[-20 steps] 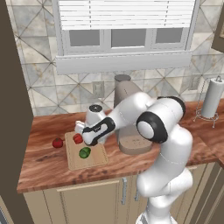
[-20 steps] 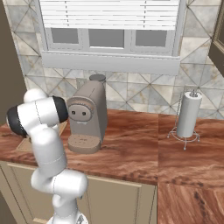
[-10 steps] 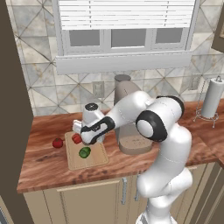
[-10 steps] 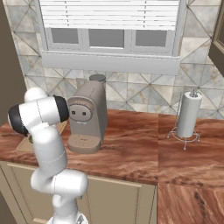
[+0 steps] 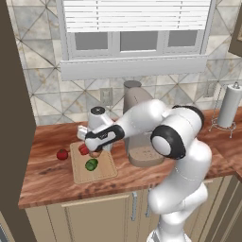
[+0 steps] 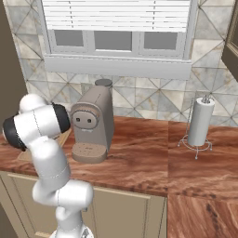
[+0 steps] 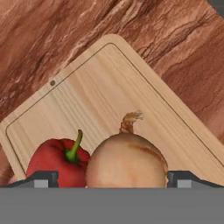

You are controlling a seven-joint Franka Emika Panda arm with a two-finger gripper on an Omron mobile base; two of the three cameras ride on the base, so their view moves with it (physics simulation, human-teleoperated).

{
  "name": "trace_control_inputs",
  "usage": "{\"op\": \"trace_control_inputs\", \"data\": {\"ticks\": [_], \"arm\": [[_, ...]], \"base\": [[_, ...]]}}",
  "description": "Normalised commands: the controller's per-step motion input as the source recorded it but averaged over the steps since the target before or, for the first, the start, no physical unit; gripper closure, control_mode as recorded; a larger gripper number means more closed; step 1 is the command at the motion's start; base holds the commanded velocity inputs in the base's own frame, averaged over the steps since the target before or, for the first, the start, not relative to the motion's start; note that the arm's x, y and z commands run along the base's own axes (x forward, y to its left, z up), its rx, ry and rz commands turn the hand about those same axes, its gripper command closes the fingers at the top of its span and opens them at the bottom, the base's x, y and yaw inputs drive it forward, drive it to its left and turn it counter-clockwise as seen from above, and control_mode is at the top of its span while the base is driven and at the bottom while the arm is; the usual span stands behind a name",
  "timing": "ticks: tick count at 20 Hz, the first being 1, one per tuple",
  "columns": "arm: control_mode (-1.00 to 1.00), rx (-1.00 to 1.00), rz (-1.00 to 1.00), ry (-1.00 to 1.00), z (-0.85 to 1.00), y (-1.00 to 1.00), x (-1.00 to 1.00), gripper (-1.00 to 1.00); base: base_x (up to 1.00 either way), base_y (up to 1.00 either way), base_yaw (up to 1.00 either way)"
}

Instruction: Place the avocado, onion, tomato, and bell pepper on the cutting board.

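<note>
Your arm reaches from the lower right of the left base view up and over to the left, elbow high, forearm angled down toward the far-left part of the worktop (image 5: 52, 182). The end effector (image 5: 94, 150) hangs low over the cutting board (image 5: 105, 171), just to the left of the coffee machine (image 5: 137, 127).

From the hand view, its two finger tips (image 7: 43, 178) stand wide apart, one at each side of the frame, with the onion (image 7: 127, 161) between them. Neither tip presses the onion's skin, so it sits free on the board.

The onion is a tan ball with a smooth pale skin, a faint brownish streak across its top and a dry curled stem tuft pointing away from the camera. Just beside it, touching or nearly so, lies the red bell pepper (image 7: 57, 164) with a green stalk, also on the board.

The board is light wood with rounded corners, a groove round its edge and a small hole midway along one short edge.

In the left base view you see the avocado (image 5: 91, 164), glossy green, on the near half of the board, apart from the pair under the end effector. The tomato (image 5: 62, 154) rests on the reddish worktop just left of the board, off it.

A paper towel holder (image 6: 200, 124) stands well away to the right.
</note>
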Motion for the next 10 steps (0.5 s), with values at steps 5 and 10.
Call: {"op": "trace_control_inputs", "data": {"ticks": [5, 10], "arm": [[-1.0, 0.0, 0.0, -0.04, 0.34, 0.0, -0.3, -1.0], [-1.0, 0.0, 0.0, -0.06, 0.4, 0.01, -0.35, -1.0]], "base": [[0.0, 0.0, 0.0], [0.0, 0.0, 0.0]]}}
